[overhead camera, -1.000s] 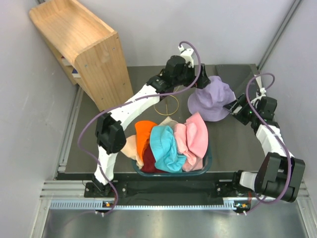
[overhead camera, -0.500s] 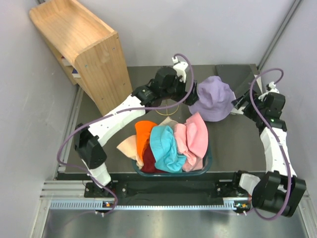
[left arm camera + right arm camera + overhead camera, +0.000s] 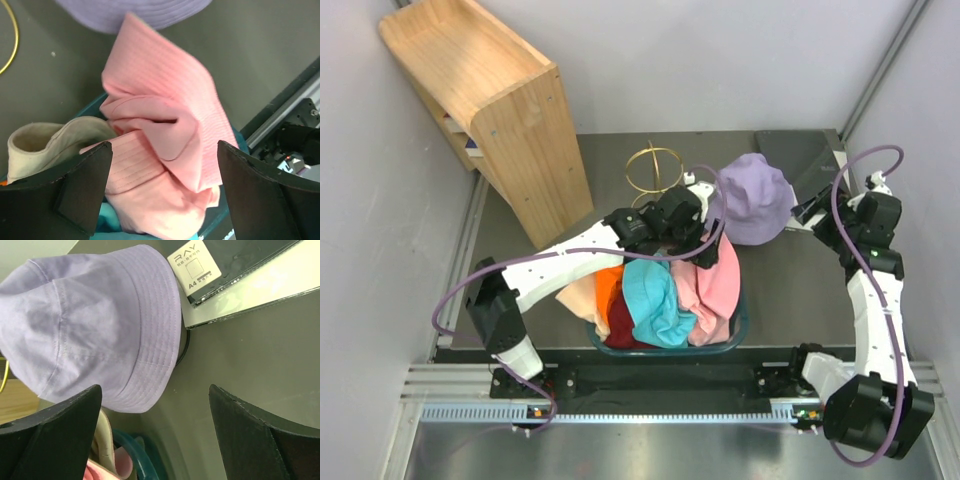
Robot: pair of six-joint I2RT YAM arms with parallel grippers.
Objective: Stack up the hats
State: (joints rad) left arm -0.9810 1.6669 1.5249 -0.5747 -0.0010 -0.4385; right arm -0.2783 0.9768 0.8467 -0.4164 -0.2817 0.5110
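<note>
Seen from above, the tub sits at 6 o'clock on the table. It is heaped with a pink hat, teal hat, orange hat, maroon hat and peach hat. The left tool hovers over the pink hat, fingers wide apart, gripping nothing. A lavender hat rests crown up at 1 o'clock from the tub. The right tool, at that hat's 3 o'clock, faces it with fingers wide apart and empty. A gold wire globe stands at 12 o'clock from the tub.
</note>
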